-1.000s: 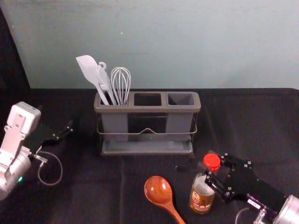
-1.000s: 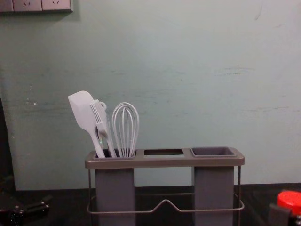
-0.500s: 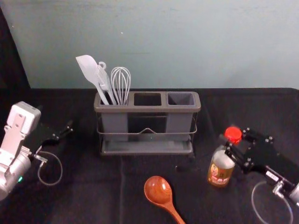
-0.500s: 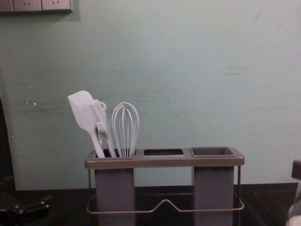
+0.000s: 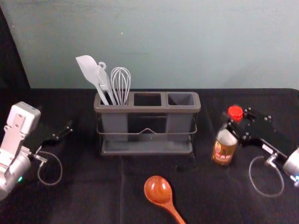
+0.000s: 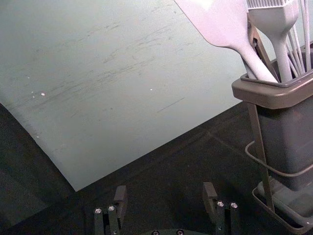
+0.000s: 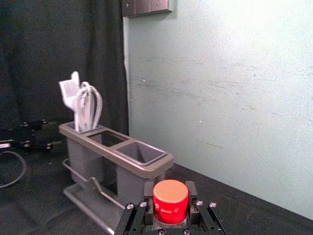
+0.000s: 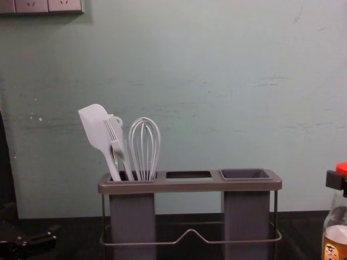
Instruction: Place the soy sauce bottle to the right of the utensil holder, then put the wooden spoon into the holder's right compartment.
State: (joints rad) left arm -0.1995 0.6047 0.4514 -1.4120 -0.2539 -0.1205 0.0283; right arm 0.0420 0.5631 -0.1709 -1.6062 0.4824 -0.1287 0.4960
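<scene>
"Well, how do the arms stand?"

"The right one reaches inward from the head view's right edge, and the right gripper [image 5: 237, 118] is beside the holder's right end. The left arm is parked at the left, the left gripper [image 5: 64, 131] well apart from everything, its fingers spread wide."

"And around them?"

"Black cloth [image 5: 93, 200] underneath, with the utensil holder [image 5: 147, 109] standing on it between the two grippers. A spatula [image 5: 88, 67], a brush [image 5: 103, 78] and a whisk [image 5: 121, 84] poke up out of its left compartment. They'd be in the way on that side; the right compartment [image 5: 181, 99] gapes at the top."

"What has the right pincer got?"

"The soy sauce bottle [image 5: 224, 147], clasped at the top, a finger on either side of the red cap [image 5: 235, 112]. It hangs below the grip, roughly upright, to the right of the holder and apart from it. I can't tell whether its base touches the cloth."

"The spoon?"

"The wooden spoon [image 5: 158, 190] lies in front of the holder, bowl towards it, well apart from both grippers."
</scene>
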